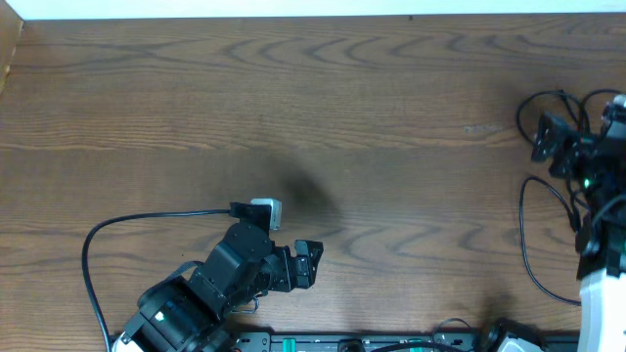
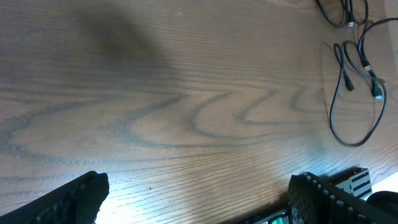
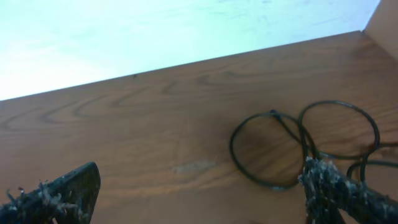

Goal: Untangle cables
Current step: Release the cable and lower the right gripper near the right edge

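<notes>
At three o'clock on your wood-grain table (image 1: 293, 98), thin black cables (image 1: 522, 230) lie in round loops; your left gripper (image 2: 199, 199) and right gripper (image 3: 202, 190) gape wide, holding nothing.

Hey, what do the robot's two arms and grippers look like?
The left arm is black, with a pale grey block near its wrist and a thick black cable looping off it. The right arm is black with a white segment and a small green light. The right gripper has black, rough-textured fingers.
</notes>
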Robot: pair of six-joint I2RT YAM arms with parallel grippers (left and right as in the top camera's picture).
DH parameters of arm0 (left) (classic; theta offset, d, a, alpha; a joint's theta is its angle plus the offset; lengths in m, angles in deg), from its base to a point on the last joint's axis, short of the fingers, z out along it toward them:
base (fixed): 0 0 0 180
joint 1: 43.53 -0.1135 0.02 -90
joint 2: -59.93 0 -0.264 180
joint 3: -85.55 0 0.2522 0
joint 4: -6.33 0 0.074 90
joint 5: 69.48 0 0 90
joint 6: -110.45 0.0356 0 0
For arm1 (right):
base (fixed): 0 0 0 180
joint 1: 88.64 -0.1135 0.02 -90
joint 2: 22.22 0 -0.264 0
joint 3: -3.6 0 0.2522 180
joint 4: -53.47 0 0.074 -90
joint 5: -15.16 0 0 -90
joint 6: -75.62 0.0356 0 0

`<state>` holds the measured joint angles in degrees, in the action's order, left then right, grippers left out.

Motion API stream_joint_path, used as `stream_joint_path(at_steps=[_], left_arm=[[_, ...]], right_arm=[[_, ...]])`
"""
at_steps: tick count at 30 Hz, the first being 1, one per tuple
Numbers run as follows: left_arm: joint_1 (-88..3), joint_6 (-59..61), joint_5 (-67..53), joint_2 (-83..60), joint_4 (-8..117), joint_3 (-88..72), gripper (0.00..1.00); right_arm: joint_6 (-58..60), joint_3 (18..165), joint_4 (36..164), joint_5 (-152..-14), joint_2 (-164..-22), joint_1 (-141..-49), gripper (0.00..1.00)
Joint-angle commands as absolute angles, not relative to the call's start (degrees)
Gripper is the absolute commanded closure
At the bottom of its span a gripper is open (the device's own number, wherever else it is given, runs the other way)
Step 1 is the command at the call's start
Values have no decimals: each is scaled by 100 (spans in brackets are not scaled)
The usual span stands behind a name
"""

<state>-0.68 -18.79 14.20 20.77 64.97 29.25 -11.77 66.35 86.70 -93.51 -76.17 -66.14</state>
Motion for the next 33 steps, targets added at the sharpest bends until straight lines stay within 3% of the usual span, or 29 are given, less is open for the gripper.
stream_joint_path(at_steps=[1,13,19,33], left_arm=[[-70,-1927,1407,2107,6508,2842,4],[-70,-1927,1407,2107,6508,2842,4],[-70,-1927,1407,2107,6508,2842,4],[-70,-1927,1407,2107,6508,2842,4]], right_arm=[[-1142,6652,8943,-9738,-7185,-6682,1],[-1100,6652,9736,-10947,-6568,-6700,1],[-224,6652,10254,-12005,-6570,-6700,1],[-156,6652,10394,-11500,-6680,-6968,1]])
